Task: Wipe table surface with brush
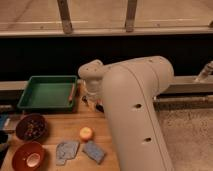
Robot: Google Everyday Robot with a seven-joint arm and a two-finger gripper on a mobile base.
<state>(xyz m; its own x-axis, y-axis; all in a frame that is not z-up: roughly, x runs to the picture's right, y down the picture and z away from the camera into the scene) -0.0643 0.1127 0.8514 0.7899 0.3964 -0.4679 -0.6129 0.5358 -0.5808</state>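
Observation:
The table surface (62, 131) is a light-brown wooden plank top in the lower left of the camera view. My big white arm covers its right half. My gripper (93, 100) hangs below the rounded wrist, low over the back of the table, just right of the green tray. The cream wedge-shaped brush does not show; it may be hidden behind the arm or the gripper. Something dark shows at the gripper's lower edge, and I cannot tell what it is.
A green plastic tray (30, 94) stands at the back left. An orange fruit (86, 133), a grey cloth (66, 150) and a blue sponge (94, 151) lie near the front. A dark bowl (31, 127) and a red-brown bowl (29, 156) stand at the left.

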